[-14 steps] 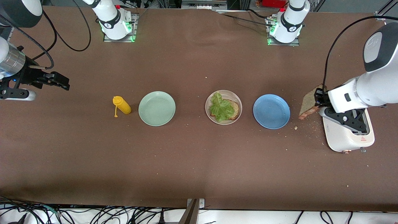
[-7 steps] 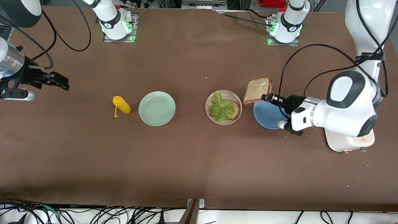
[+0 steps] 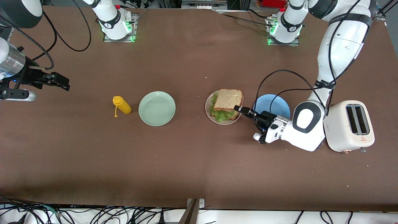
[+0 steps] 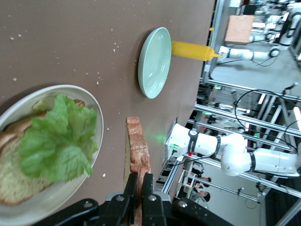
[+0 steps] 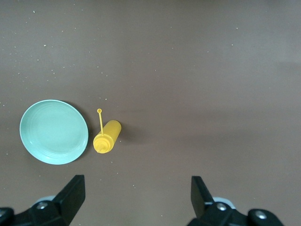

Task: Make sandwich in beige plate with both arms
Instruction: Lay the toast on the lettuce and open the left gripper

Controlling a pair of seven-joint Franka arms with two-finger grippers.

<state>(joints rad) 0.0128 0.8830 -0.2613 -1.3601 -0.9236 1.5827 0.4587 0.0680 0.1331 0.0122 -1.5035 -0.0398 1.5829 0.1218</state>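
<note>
Risk: top bread slice (image 3: 228, 99), pinched by one edge in the left gripper (image 3: 238, 109) jaws above the beige plate (image 3: 209, 112), may land askew or slide off the ruffled lettuce (image 3: 221, 115) on release. Lower slice and lettuce lie in that plate, mid-surface. Right gripper (image 3: 63, 84) waits, jaws spread, at the right arm's end.

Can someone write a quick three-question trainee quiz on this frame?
1. True or false: the left pincer is shut on the top bread slice.
2. What lies between the green plate and the blue plate? A) toaster B) beige plate C) mustard bottle
3. Fill in: the right pincer hangs open over the ____ end of the table.

Key: 1 true; 2 B; 3 right arm's.
</note>
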